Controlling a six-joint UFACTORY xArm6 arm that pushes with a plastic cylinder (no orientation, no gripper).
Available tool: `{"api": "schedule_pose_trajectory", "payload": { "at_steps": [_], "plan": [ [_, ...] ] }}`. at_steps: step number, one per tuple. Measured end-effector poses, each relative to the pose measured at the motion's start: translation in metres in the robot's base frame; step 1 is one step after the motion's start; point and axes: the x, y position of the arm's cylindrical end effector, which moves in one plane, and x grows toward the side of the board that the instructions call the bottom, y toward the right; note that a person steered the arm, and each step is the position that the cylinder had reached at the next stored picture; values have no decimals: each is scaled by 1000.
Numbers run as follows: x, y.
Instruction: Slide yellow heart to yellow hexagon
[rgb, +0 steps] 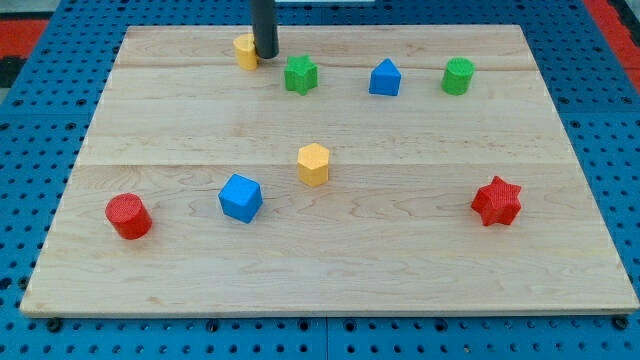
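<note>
Single camera, high, tilted down from bottom edge of wooden board (330, 270) toward top edge; whole board framed, all four corners visible, blue pegboard (40, 150) around.

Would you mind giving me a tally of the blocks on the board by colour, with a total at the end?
Yellow: 2, the yellow heart beside my tip and the yellow hexagon
Green: 2, the green star and the green cylinder
Blue: 2, the blue triangular block and the blue cube
Red: 2, the red cylinder and the red star
Total: 8

Open board between heart (244, 50); hexagon (313, 164)
</note>
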Motion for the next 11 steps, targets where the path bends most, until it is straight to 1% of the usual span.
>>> {"api": "schedule_pose_trajectory", "payload": {
  "at_steps": [2, 3, 4, 5, 8, 10, 11],
  "plan": [
    [-4, -4],
    [-20, -4],
    [-20, -8],
    [-20, -27],
    [-32, -41],
    [-32, -79],
    [-32, -82]
  ]
}}
